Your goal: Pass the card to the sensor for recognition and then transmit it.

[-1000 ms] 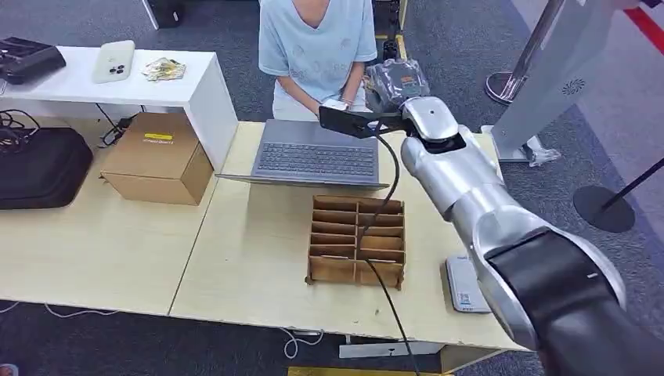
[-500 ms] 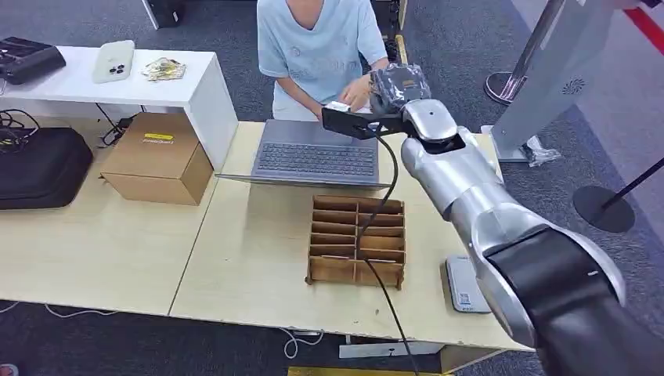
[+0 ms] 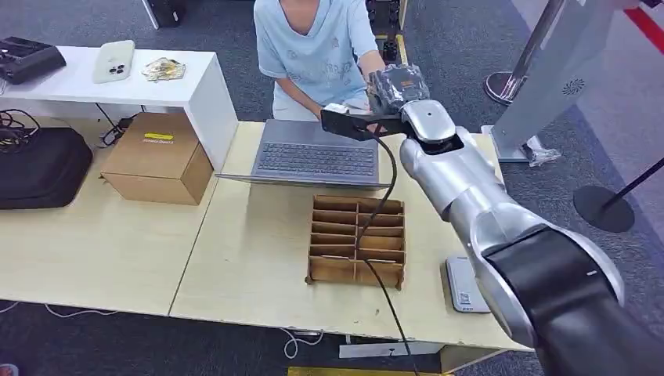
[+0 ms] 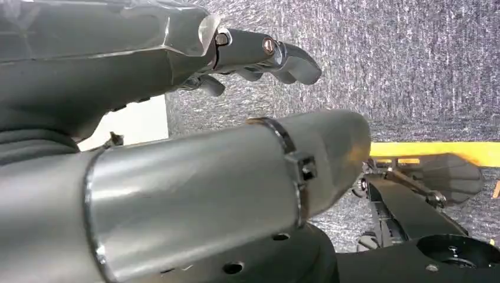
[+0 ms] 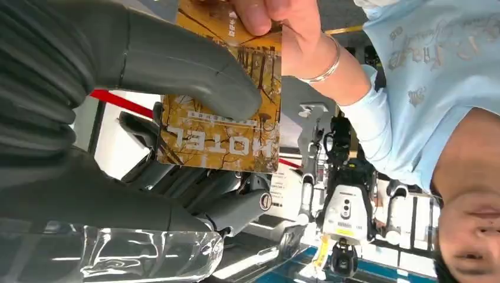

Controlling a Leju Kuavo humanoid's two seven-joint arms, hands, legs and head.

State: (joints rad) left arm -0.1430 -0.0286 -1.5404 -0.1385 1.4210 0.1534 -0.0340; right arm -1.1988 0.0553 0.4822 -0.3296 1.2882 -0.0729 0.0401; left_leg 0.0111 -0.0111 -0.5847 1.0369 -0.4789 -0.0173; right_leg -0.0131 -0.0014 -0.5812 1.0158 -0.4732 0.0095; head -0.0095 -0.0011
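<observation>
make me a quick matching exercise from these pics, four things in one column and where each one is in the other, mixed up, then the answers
Things:
1. card
2. laptop
3. cardboard box
4. white phone

Places:
A. on the white side table
B. open on the wooden table in front of the person
C. on the wooden table, beside the black bag
D. between the right hand's thumb and a person's fingers

Pairs: 1-D, 2-B, 3-C, 4-A
</observation>
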